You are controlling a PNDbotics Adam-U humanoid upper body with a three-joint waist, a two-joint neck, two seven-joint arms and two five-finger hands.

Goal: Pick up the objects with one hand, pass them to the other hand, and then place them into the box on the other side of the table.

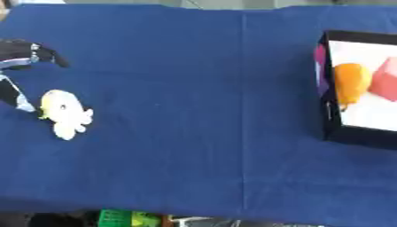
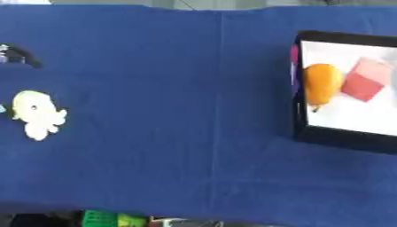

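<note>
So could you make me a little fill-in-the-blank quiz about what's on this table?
1. The table is covered with a ____ cloth.
2. The box on the right holds an orange thing and a ____ block.
3. The pale toy lies on the cloth near the robot's ____ hand.

Missing words: blue; pink; left

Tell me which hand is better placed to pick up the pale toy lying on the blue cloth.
Left. The left hand shows at the left edge, just above the pale toy, not touching it. The right hand appears in neither view. The box sits on the far right, already holding an orange thing and a pink block.
</note>
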